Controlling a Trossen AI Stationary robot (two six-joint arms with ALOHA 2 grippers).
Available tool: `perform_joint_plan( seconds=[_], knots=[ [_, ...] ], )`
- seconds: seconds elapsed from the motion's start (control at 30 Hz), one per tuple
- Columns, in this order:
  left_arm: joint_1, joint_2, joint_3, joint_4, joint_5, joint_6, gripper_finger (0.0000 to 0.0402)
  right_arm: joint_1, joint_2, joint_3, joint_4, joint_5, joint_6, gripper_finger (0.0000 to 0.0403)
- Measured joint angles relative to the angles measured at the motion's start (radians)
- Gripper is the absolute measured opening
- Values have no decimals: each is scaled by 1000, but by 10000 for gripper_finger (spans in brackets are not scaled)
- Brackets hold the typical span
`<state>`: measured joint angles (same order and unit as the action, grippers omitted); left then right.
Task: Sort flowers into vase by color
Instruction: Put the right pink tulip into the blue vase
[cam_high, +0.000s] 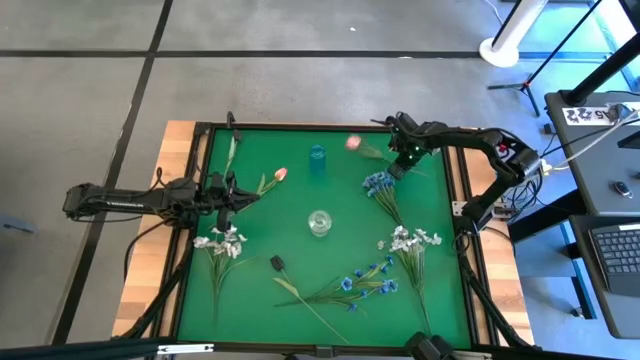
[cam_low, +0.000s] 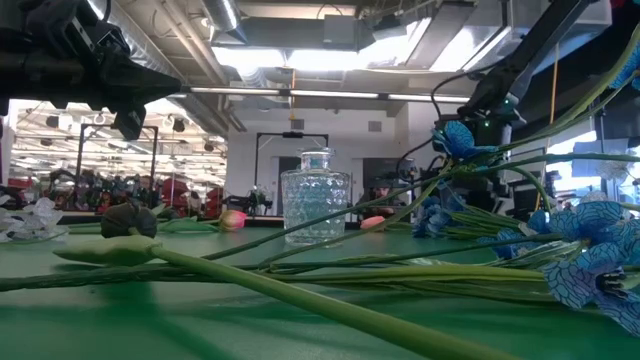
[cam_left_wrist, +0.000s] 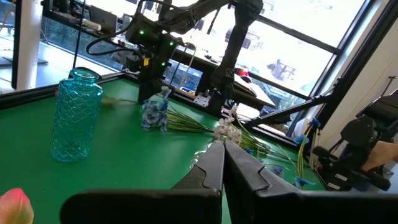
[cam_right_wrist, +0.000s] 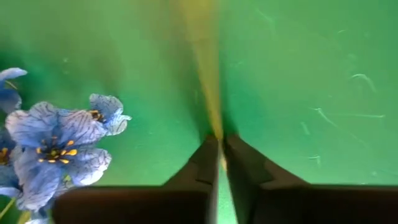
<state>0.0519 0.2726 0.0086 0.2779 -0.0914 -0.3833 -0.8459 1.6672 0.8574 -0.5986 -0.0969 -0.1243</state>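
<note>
The right gripper (cam_right_wrist: 217, 152) is pinching a thin green stem (cam_right_wrist: 208, 68) between nearly closed fingers; its pink bud (cam_high: 352, 142) is showing at upper centre of the overhead frame. The left gripper (cam_left_wrist: 222, 163) is closed beside another pink tulip (cam_high: 279, 174), whether gripping it being unclear. The blue vase (cam_high: 317, 157) and clear vase (cam_high: 319, 222) are standing empty on the green mat (cam_high: 300, 260), white and blue sprays lying around them.

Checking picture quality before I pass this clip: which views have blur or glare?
Low view: the near stem and blue blossoms are soft, the clear vase sharper, ceiling lights blown out. Left wrist view: bright windows wash out the far side. Right wrist view: the stem in the right hand is blurred, the blue flower crisp.
</note>
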Motion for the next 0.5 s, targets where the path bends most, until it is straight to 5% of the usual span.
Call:
perform_joint_plan(
  seconds=[0.27,0.5],
  knots=[
    [0,0,0,0,0,0,0,0,-38,-3,-2,-21,64,4],
    [0,0,0,0,0,0,0,2,-253,-5,-2,-41,94,2]
  ],
)
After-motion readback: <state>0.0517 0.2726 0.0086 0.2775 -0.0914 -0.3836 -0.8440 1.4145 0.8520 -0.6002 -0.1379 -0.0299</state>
